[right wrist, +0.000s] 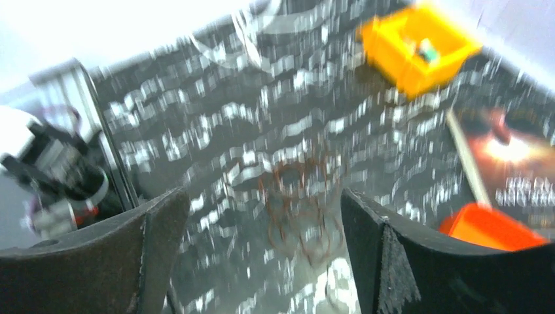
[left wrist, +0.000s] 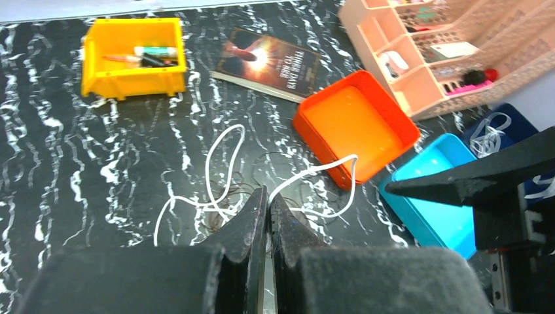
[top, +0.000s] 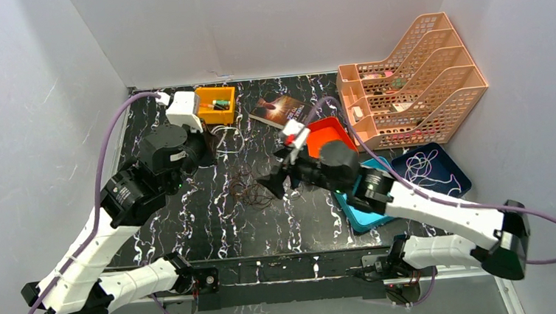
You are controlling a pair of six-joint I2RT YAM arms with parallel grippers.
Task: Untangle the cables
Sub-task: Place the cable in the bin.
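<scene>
Left pincer (left wrist: 265, 204) closed. The whitish cable (left wrist: 222, 157) meets its tips, can't tell if pinched. Its long run lies left of the orange tray (left wrist: 353, 124). Right pincer (right wrist: 263, 196) wide open, holding nothing, well above the dark cables (top: 251, 187), coiled mid-surface (top: 213, 224); open room on my side.

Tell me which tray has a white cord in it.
The dark blue tray, far right; the orange tray and light blue tray look empty, the yellow bin holds markers.
</scene>
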